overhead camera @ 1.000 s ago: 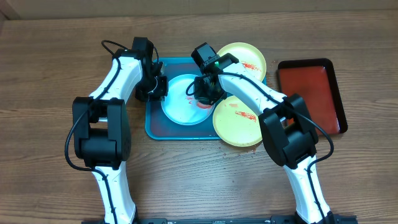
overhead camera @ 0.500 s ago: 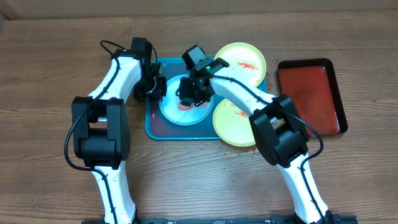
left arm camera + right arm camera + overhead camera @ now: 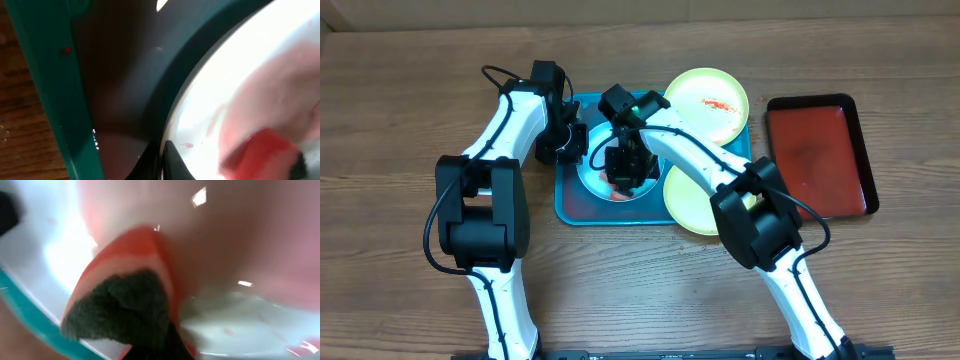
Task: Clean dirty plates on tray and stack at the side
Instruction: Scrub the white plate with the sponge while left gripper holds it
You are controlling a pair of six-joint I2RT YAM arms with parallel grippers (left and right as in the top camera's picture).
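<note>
The mint-blue rimmed plate [image 3: 594, 174] lies in the turquoise tray [image 3: 570, 207]. My left gripper [image 3: 572, 146] is shut on its left rim; in the left wrist view the fingers [image 3: 162, 161] pinch the rim of the white plate [image 3: 225, 95]. My right gripper [image 3: 624, 174] is shut on a red sponge with a dark scrub pad [image 3: 122, 302] and presses it on the plate's front part. One yellow-green plate [image 3: 708, 100] with a red smear sits at the tray's back right. The other [image 3: 688, 206] overlaps the tray's front right edge.
A smaller red tray with a black rim [image 3: 820, 155] lies on the wooden table to the right. The right arm reaches over the lower yellow-green plate. The tray's rim [image 3: 50, 80] shows left of the plate in the left wrist view.
My right gripper has moved the sponge from the plate's right side leftward and toward the front. The left gripper has stayed on the rim.
</note>
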